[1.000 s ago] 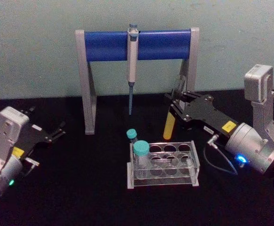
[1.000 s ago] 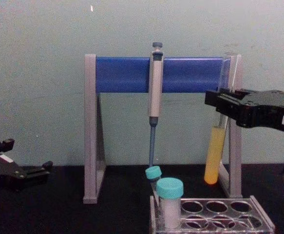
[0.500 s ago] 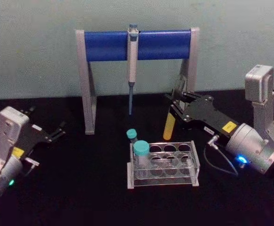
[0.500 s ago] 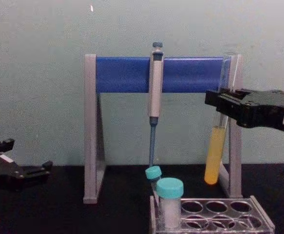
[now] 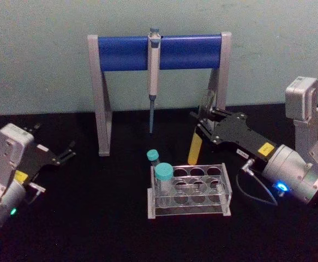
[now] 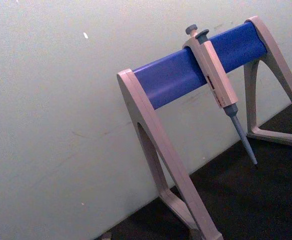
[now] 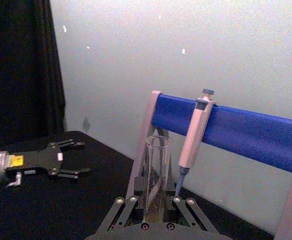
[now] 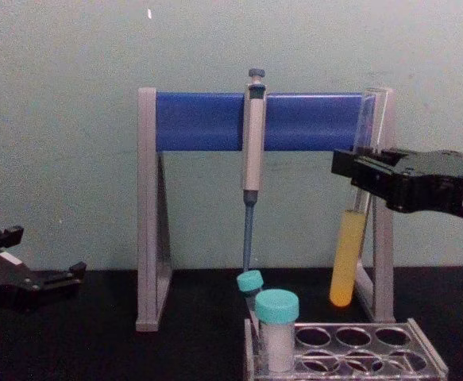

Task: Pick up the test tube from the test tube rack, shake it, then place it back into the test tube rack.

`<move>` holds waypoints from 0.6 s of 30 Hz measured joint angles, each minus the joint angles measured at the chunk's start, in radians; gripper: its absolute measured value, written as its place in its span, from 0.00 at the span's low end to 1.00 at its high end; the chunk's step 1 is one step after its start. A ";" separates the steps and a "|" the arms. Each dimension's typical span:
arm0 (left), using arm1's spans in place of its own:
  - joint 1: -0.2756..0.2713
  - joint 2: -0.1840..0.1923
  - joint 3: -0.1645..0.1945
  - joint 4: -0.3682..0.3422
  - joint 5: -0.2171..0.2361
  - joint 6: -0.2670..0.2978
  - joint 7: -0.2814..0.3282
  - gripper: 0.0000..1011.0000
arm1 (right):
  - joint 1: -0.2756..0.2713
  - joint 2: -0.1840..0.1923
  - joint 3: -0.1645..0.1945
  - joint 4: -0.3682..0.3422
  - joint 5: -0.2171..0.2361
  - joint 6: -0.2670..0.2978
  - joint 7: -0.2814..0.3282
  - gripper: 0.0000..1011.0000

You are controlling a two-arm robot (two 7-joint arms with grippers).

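Note:
The test tube (image 5: pixel 195 148) is a long clear glass tube with yellow liquid in its lower part. It hangs in the air above and behind the test tube rack (image 5: pixel 225 188), leaning slightly. My right gripper (image 5: pixel 203 127) is shut on its upper half. From the chest the tube (image 8: pixel 348 258) hangs below the right gripper (image 8: pixel 359 176), its round bottom just above the clear rack (image 8: pixel 426 354). The right wrist view looks down on the tube's open mouth (image 7: pixel 157 144) between the fingers. My left gripper (image 5: pixel 67 152) rests open at the far left, holding nothing.
A tall grey-legged stand with a blue bar (image 5: pixel 123 53) stands behind, with a grey-blue pipette (image 5: pixel 153 76) hanging from it. Two teal-capped tubes (image 5: pixel 163 176) occupy the rack's left end. The tube hangs close to the stand's right leg (image 8: pixel 384 238).
The right gripper has carried the test tube slightly down and to the left, closer to the rack. The left arm has not moved.

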 joint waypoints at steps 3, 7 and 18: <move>0.000 0.000 0.000 0.000 0.000 0.000 0.000 0.99 | -0.001 0.010 -0.005 0.000 0.010 -0.005 0.022 0.23; 0.000 0.000 0.000 0.000 0.000 0.000 0.000 0.99 | -0.003 0.028 -0.016 -0.003 0.023 -0.011 0.055 0.23; 0.000 0.000 0.000 0.000 0.000 0.000 0.000 0.99 | -0.014 0.063 -0.044 -0.019 0.052 -0.026 0.101 0.23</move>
